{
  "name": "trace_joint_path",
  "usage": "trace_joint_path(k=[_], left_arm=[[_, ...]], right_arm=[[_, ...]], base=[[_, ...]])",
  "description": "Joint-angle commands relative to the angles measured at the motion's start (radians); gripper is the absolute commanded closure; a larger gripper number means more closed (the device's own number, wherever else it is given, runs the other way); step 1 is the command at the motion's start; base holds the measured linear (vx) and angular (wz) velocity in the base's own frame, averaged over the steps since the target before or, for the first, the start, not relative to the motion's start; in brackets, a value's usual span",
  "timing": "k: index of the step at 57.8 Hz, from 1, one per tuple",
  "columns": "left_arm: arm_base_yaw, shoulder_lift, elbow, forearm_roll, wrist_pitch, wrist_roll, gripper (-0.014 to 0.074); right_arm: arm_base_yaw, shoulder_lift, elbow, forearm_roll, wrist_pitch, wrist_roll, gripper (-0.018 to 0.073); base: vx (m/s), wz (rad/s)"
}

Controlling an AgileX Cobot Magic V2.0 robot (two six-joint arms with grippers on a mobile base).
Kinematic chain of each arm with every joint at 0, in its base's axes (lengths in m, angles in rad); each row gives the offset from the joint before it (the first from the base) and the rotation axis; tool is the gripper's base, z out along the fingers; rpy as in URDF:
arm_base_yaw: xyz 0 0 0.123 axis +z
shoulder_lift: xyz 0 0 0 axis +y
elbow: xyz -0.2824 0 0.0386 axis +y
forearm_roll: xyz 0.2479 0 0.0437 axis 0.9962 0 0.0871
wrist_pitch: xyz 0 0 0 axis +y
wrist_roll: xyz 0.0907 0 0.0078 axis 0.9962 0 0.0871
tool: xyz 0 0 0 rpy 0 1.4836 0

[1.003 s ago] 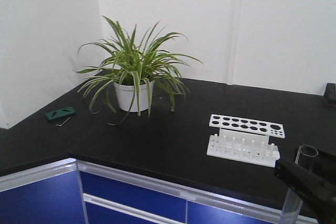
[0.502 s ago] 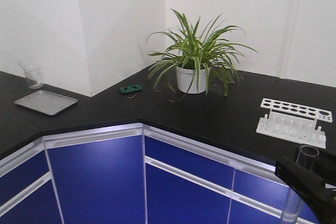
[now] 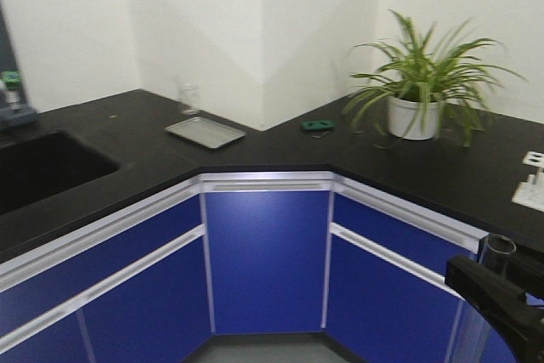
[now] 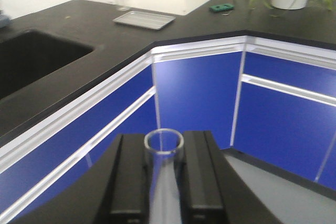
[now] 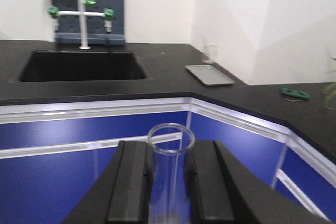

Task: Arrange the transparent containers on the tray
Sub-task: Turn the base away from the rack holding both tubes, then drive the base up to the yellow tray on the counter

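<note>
Each gripper holds one clear glass test tube, rim up. In the left wrist view my left gripper (image 4: pixel 164 139) is shut on a test tube (image 4: pixel 164 182) that stands between its black fingers (image 4: pixel 128 177). My right gripper (image 5: pixel 170 145) is shut on a second test tube (image 5: pixel 169 182) in the right wrist view. The front view shows that right gripper (image 3: pixel 501 295) and its tube (image 3: pixel 495 250) at the bottom right, in front of the blue cabinets. The yellow tray is out of view.
A black L-shaped counter (image 3: pixel 280 155) runs over blue cabinets (image 3: pixel 265 252). On it lie a flat silver metal pan (image 3: pixel 205 132), a clear beaker (image 3: pixel 189 98), a green item (image 3: pixel 317 126), a potted plant (image 3: pixel 416 91) and a white rack (image 3: pixel 531 184). A sink (image 3: pixel 42 167) is at the left.
The front view has swung left: the plant and white rack slid to the right, and the metal pan and then the sink came into view. The right gripper still holds its tube.
</note>
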Motion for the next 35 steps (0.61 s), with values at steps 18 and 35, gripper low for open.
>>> trace_joint_path(k=[18, 35], left_arm=[[-0.005, 0.001, -0.028, -0.001, -0.077, 0.0, 0.06], [-0.004, 0.001, -0.028, -0.001, -0.077, 0.0, 0.06]], right_arm=[[-0.001, -0.001, -0.03, -0.008, -0.087, -0.005, 0.0571], [-0.001, -0.001, -0.03, -0.008, -0.087, -0.005, 0.0571]], base=[[-0.24, 0.48], [-0.17, 0.36]])
